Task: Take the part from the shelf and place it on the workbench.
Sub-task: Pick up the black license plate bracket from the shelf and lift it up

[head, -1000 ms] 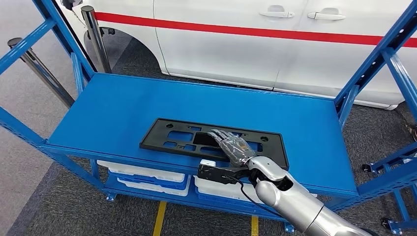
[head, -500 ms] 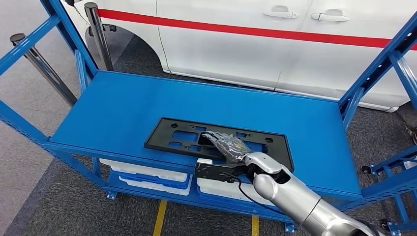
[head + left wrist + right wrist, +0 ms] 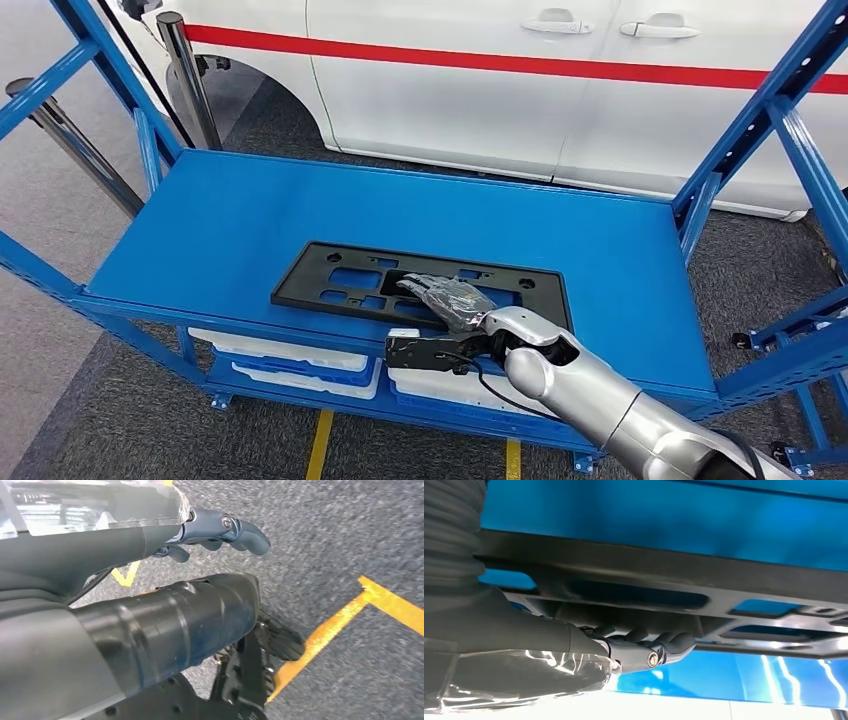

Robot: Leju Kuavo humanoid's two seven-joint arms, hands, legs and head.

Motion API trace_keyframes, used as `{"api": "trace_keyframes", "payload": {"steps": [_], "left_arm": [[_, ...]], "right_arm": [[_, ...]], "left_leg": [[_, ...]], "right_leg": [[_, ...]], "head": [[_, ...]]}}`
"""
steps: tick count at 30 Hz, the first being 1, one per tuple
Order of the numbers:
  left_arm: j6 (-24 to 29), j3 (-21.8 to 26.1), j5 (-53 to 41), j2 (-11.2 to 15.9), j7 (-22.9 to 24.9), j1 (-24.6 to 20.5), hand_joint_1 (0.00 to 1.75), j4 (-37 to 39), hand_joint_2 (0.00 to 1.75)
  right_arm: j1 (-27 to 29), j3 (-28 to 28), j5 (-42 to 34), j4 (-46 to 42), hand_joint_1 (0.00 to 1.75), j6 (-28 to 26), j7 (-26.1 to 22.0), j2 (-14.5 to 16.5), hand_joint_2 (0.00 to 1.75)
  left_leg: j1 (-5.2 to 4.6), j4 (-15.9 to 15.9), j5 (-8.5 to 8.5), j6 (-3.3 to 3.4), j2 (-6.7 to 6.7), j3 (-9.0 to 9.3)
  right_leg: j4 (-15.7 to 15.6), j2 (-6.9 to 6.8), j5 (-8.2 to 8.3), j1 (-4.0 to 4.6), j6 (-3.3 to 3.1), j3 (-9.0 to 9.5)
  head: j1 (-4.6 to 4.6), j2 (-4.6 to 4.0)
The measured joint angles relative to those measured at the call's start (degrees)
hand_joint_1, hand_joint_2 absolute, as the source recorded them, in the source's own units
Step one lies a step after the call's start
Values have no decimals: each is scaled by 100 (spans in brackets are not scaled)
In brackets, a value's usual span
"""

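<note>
The right hand (image 3: 447,298) has been lowered flatter onto the black part (image 3: 330,283), fingers laid into a cutout (thumb hidden, so a grip cannot be confirmed). The part lies on the blue shelf (image 3: 250,210); a bar should be clasped before lifting level.

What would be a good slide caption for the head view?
Right hand resting on the black part, which lies flat on the blue shelf beside a white car.

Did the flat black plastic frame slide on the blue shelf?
No. The flat black plastic frame sits further left in the head view, but the blue metal shelf shifted with it, so the camera moved.
</note>
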Motion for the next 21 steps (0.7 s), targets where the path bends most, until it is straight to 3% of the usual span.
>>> {"api": "trace_keyframes", "payload": {"steps": [2,3,5,6,9,10,11,12,14,15,16,19,21], "left_arm": [[67,-18,168,-9,25,-2,0,-7,0],[116,-42,289,-15,45,3,0,-7,0],[217,-115,534,-34,86,31,0,-7,0],[265,-164,662,-45,110,48,0,-7,0],[434,-428,1207,-62,223,136,0,-9,0],[495,-554,1434,-63,277,180,0,-18,0],[550,-697,1653,-67,331,229,0,-39,0],[601,-852,1857,-71,383,283,0,-68,0],[656,-1152,2111,-78,451,384,0,-135,0],[665,-1271,2157,-78,467,419,0,-163,0],[669,-1369,2177,-78,477,444,0,-187,0],[685,-1552,2205,-74,489,484,0,-241,0],[698,-1631,2210,-68,491,503,0,-265,0]], "right_arm": [[-19,27,-41,15,122,-1,-11,12,175],[-27,39,-64,20,135,-4,-14,18,175],[-44,52,-101,21,144,-19,-20,27,175],[-60,53,-117,23,148,-29,-22,28,175],[-88,72,-181,43,154,-51,-35,28,175],[-88,84,-202,49,155,-56,-44,28,175],[-91,93,-224,53,155,-63,-52,28,175],[-99,99,-243,53,155,-68,-62,30,175],[-121,103,-266,53,155,-74,-79,33,175],[-132,104,-268,52,155,-75,-87,35,175],[-141,106,-269,51,155,-76,-92,38,175],[-163,117,-267,48,155,-76,-100,54,175],[-194,125,-263,42,155,-73,-107,64,175]], "left_leg": [[-28,-198,9,32,-4,82],[-19,-217,20,50,-6,78],[8,-266,50,103,0,98],[26,-291,64,133,6,109],[31,-299,65,169,16,115],[32,-296,60,170,16,118],[33,-291,53,168,15,126],[35,-285,42,161,13,140],[31,-271,14,130,7,168],[23,-264,4,107,2,170],[13,-261,0,81,-1,168],[9,-271,-6,-9,-3,175],[22,-59,-168,-62,0,99]], "right_leg": [[6,3,0,12,50,-17],[1,4,5,11,78,-19],[92,5,-77,5,135,-51],[269,5,-195,0,165,-128],[1340,1,-696,-46,239,-636],[1580,0,-744,-63,257,-760],[1565,-1,-659,-78,267,-763],[1327,-4,-477,-94,271,-653],[509,-12,-97,-111,258,-257],[211,-11,-2,-103,241,-115],[47,-9,25,-91,222,-42],[-13,-6,28,-73,135,-20],[-59,-17,54,-92,47,11]], "head": [[1,0],[2,0],[3,0],[4,0],[5,0],[6,0],[6,0],[6,0],[6,0],[5,0],[3,0],[2,0],[0,0]]}}
